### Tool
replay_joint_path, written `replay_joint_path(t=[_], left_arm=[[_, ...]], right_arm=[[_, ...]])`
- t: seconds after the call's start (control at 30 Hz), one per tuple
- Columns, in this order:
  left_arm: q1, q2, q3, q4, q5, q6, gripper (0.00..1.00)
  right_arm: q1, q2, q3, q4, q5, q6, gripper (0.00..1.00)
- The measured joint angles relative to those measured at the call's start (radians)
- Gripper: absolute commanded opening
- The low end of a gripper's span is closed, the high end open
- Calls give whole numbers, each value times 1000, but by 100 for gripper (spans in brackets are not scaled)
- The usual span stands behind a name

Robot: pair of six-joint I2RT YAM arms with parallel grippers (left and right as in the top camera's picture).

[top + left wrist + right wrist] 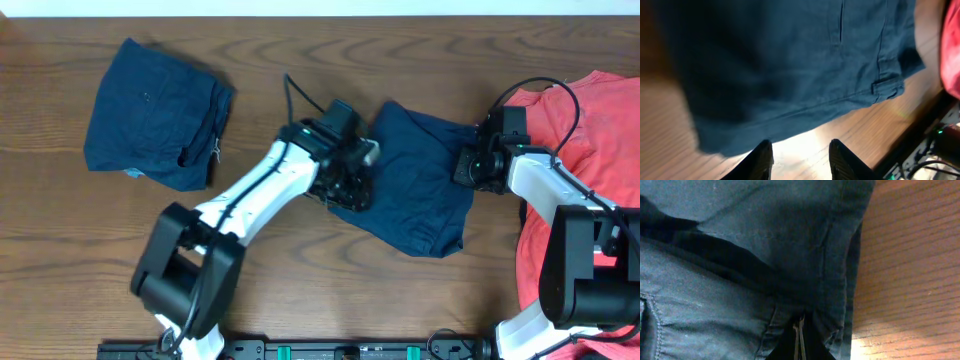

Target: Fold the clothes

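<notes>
— Wooden table [400,300] under everything, brown grain throughout. Where do we begin?
— At our left claw [801,148]: the fingers are parted with only bare wood between them, hovering just off one edge of the navy shorts [425,185].
— And our right claw [799,332]?
— Clenched tight, tips against the seamed edge on the shorts' opposite side. We cannot tell whether a ply is pinched.
— Outward from there?
— The shorts lie mid-table, rumpled and partly doubled. A second pair [150,115] sits far left and looks folded already. A red garment [600,130] lies at the right edge, just beside our right arm.
— What worries us?
— If the right pulls while the left holds nothing, we judge the cloth would drag and the fold skew. A shallow left bite could catch only one layer. Our right arm might also snag the red garment.
</notes>
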Motion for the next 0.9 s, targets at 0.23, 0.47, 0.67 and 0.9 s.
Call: replay_joint_path(t=[0.23,0.47,0.67,0.9], left_arm=[[5,27,0,0,-44,-4,42],[61,27,0,-1,16,-39,41],[19,32,-1,26,39,-129,38],[-12,135,-6,127,35,-232,6]], right_arm=[[-7,-84,-13,-178,-17,-29,3],[-9,-353,-19,-238,-154,-74,4],[-9,-452,-19,-240,-236,-78,7],[3,-447,-19,-245,-291,-78,6]])
